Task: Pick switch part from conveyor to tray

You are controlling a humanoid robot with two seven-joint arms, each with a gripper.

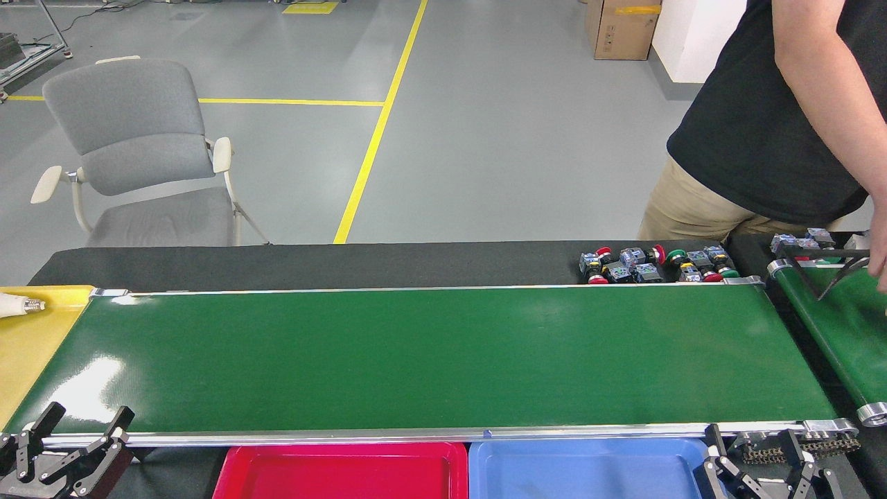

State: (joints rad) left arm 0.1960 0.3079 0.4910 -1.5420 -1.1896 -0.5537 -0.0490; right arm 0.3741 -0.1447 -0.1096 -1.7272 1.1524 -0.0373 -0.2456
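Note:
The conveyor (429, 360) is a long glossy green belt with silver rails, and nothing lies on its surface. Several switch parts (655, 265) with red and green caps sit in a cluster on the black table just behind the belt's far right end. A red tray (346, 454) and a blue tray (589, 454) sit side by side at the near edge. My left gripper (83, 423) is open at the lower left, over the belt's near rail. My right gripper (752, 454) is open at the lower right, beside the blue tray. Both hold nothing.
A narrower green belt (842, 333) with a black angled bar runs at the far right, with more switch parts (800, 242) near its top. A person (776, 132) in a black shirt stands there. A yellow tray (34, 333) lies at the left, a grey chair (138, 152) behind.

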